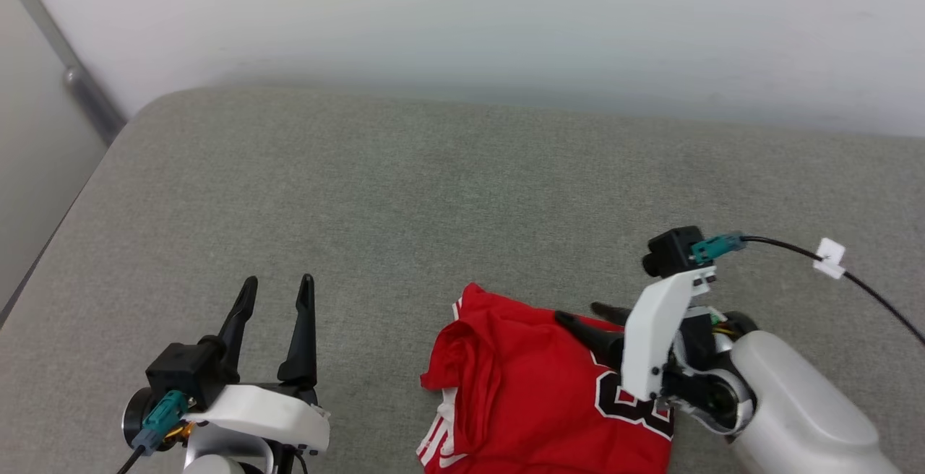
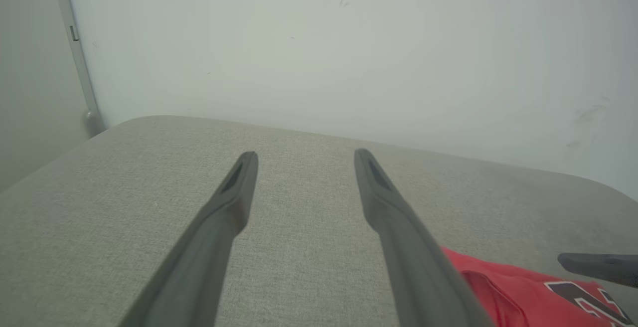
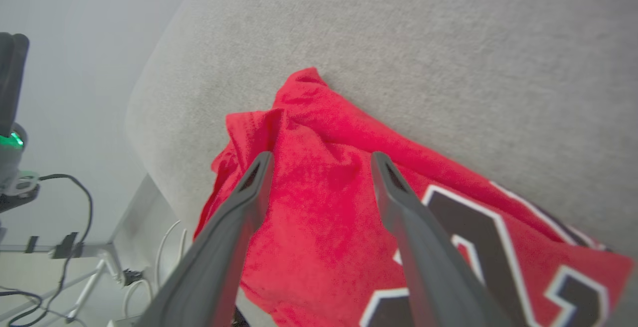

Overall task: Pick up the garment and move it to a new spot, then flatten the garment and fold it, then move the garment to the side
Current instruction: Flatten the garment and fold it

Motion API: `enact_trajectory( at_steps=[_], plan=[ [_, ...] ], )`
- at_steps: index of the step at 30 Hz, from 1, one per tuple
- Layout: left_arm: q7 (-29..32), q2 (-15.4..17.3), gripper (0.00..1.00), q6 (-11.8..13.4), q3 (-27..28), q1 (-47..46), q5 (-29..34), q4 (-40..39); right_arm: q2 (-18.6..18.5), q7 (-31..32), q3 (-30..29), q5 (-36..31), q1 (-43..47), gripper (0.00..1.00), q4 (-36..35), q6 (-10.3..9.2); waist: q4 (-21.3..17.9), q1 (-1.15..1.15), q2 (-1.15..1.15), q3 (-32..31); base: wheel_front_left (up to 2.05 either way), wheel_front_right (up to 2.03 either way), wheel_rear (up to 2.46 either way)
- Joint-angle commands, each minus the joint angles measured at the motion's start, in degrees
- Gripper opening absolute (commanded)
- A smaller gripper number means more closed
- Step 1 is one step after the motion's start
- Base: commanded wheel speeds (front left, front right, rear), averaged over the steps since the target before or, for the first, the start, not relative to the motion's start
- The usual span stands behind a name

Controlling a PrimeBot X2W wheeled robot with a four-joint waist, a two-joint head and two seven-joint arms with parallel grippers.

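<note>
Both spread, empty: left claw apart, right claw over garment; cables in right wrist view.

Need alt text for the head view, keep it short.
A crumpled red jersey lies at the near edge of a grey upholstered surface, with the right gripper open over it. The left gripper, also open, sits apart over bare upholstery.

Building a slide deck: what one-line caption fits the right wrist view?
Open right gripper over a crumpled red jersey with black white-outlined numerals, lying at the edge of a grey fabric surface.
</note>
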Motion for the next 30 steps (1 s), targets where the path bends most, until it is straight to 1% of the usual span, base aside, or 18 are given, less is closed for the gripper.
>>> enact_trajectory(
  at_steps=[1, 3, 5, 7, 9, 12, 15, 17, 20, 22, 25, 30],
  plan=[
    [-0.4, 0.0, 1.0, 0.3, 0.4, 0.6, 0.3, -0.1, -1.4, -1.6, -0.4, -2.6, -0.3, 1.0, -0.2, -0.02, -1.1, 0.0, 0.0, -0.7, 0.0, 0.0, 0.0],
    [-0.3, 0.0, 1.0, 0.7, 0.8, 1.1, 0.3, -0.2, -3.5, -5.0, -2.2, -9.1, 0.8, 1.0, -0.5, -0.02, -2.2, 0.0, 0.0, -1.1, 0.0, 0.0, 0.0],
    [-0.3, 0.2, 1.0, 0.7, 1.3, 1.3, 0.3, -0.1, -5.1, -7.9, -5.3, -14.5, 2.6, 1.0, -0.7, -0.02, -3.2, 0.0, 0.0, -1.4, 0.0, 0.0, 0.0],
    [-0.3, 0.2, 1.0, 1.0, 1.9, 1.7, 0.2, -0.1, -6.3, -11.4, -9.8, -19.9, 4.4, 1.0, -1.9, -0.02, -4.1, 0.0, 0.0, -1.7, 0.0, 0.0, 0.0],
    [-0.3, 0.2, 1.0, 1.2, 2.3, 2.1, 0.3, -0.2, -6.6, -14.6, -15.1, -25.0, 7.2, 1.0, -3.6, -0.02, -5.1, 0.0, 0.0, -1.9, 0.0, 0.0, 0.0],
    [-0.3, 0.2, 1.0, 1.6, 2.6, 2.7, 0.5, -0.3, -5.1, -18.9, -23.0, -30.5, 12.1, 1.0, -7.9, -0.02, -6.1, 0.0, 0.0, -2.3, 0.0, 0.0, 0.0],
    [-0.3, 0.3, 1.0, 2.0, 3.1, 3.5, 0.6, -0.2, -1.9, -22.2, -30.1, -34.5, 17.3, 1.0, -13.7, -0.02, -6.9, 0.0, 0.0, -2.9, 0.0, 0.0, 0.0],
    [-0.3, 0.5, 1.0, 2.1, 3.3, 3.7, 0.6, -0.1, 0.4, -23.8, -33.3, -36.6, 20.6, 1.0, -18.1, -0.02, -7.2, 0.0, 0.0, -3.2, 0.0, 0.0, 0.0],
    [-0.3, 0.9, 1.0, 2.2, 3.7, 4.5, 0.6, 0.3, 3.6, -25.1, -34.8, -38.6, 25.0, 1.0, -24.3, -0.02, -7.8, 0.0, 0.0, -3.8, 0.0, 0.0, 0.0],
    [-0.3, 1.1, 1.0, 2.4, 3.9, 5.1, 0.8, 0.7, 4.9, -25.7, -34.6, -39.0, 27.3, 1.0, -27.6, -0.02, -8.3, 0.0, 0.0, -4.2, 0.0, 0.0, 0.0],
    [-0.3, 1.2, 1.0, 2.9, 4.1, 6.2, 1.2, 0.6, 6.2, -25.3, -34.3, -39.7, 30.6, 1.0, -31.2, -0.02, -8.7, 0.0, 0.0, -4.8, 0.0, 0.0, 0.0],
    [-0.3, 1.0, 1.0, 3.6, 4.1, 8.3, 1.2, 0.7, 7.6, -24.6, -34.5, -40.9, 34.1, 1.0, -34.6, -0.02, -9.1, 0.0, 0.0, -5.7, 0.0, 0.0, 0.0]
  ],
)
